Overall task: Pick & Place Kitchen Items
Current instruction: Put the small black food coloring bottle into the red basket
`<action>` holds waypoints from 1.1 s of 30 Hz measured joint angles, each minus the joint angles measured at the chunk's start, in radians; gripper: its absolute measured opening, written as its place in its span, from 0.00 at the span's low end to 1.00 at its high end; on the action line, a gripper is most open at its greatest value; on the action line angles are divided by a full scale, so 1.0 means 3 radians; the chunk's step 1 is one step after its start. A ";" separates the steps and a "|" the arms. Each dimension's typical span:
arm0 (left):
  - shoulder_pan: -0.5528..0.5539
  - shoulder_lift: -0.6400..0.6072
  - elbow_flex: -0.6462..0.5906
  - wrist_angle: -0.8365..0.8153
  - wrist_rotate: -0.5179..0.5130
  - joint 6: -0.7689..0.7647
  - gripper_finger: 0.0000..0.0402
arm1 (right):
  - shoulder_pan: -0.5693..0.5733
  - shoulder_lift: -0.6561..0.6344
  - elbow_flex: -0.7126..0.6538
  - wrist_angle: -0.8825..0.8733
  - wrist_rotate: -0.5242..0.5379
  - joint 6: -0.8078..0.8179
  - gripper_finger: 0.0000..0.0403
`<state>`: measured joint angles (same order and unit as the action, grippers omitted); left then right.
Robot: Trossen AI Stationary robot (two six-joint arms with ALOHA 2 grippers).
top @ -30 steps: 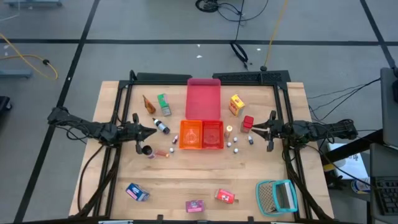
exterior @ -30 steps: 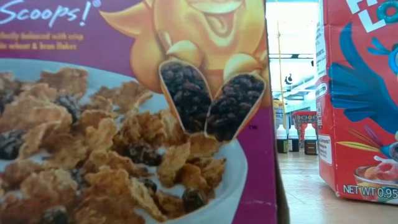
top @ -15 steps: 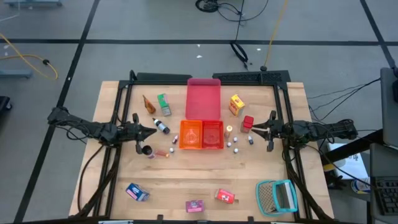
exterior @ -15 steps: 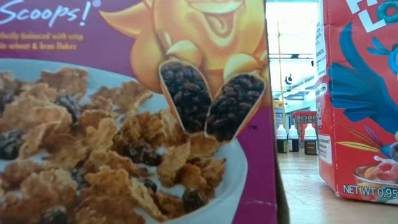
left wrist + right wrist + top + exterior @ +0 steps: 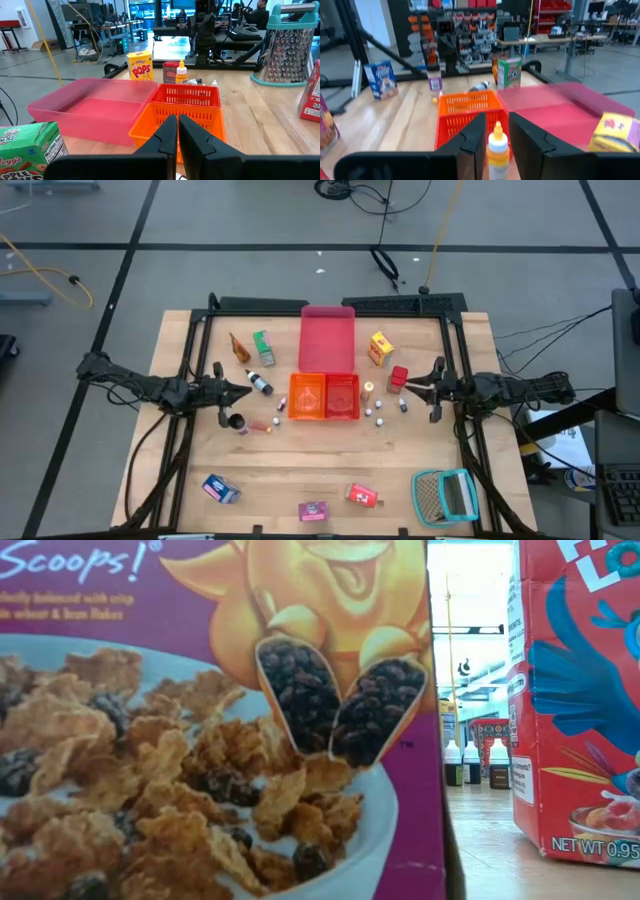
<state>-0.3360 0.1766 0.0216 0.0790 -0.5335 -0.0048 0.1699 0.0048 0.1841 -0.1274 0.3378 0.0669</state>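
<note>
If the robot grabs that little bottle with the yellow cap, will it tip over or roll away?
The little bottle with the yellow cap is tall and narrow and stands upright on the wooden table, so a sideways nudge would probably topple it. Its round body looks likely to roll once down. It looks smooth, so it may slip between the fingers of the right gripper if they close on it.

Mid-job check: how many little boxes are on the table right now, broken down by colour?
Green box: 1
Yellow box: 1
Red boxes: 2
Blue box: 1
Purple box: 1
Total: 6
</note>
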 joint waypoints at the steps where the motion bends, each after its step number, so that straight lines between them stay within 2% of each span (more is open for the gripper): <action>1: 0.0000 0.0001 0.0000 -0.0001 0.0000 0.0000 0.04 | 0.0000 0.0000 0.0000 0.0015 0.0000 -0.0001 0.19; 5: 0.0000 -0.0001 0.0000 -0.0001 0.0000 0.0000 0.04 | 0.0000 0.0008 -0.0001 0.0135 -0.0003 0.0023 0.19; 9: 0.0000 0.0000 0.0000 0.0000 -0.0001 0.0000 0.04 | 0.0001 0.0025 -0.0038 0.0178 -0.0044 0.0286 0.19; 15: 0.0000 0.0001 0.0000 -0.0001 0.0000 0.0001 0.04 | 0.0001 0.0209 -0.0288 0.0860 -0.0126 0.0384 0.19; 18: 0.0000 0.0001 0.0000 0.0001 0.0000 0.0001 0.04 | 0.0015 0.0375 -0.0314 0.0758 -0.0200 0.0580 0.19; 24: 0.0000 0.0001 0.0000 0.0001 0.0000 0.0001 0.04 | 0.0028 0.0814 -0.0318 0.0563 -0.0058 0.0896 0.19; 28: 0.0001 0.0001 0.0000 0.0004 0.0000 0.0001 0.04 | 0.0028 0.1077 -0.0296 0.0521 -0.0104 0.1104 0.19; 33: 0.0001 -0.0001 0.0000 0.0006 0.0000 0.0001 0.04 | 0.0031 0.1378 -0.0221 0.0410 -0.0333 0.1361 0.21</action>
<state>-0.3359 0.1764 0.0216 0.0807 -0.5335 -0.0044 0.1791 0.4181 0.1177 -0.0045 0.2380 0.4753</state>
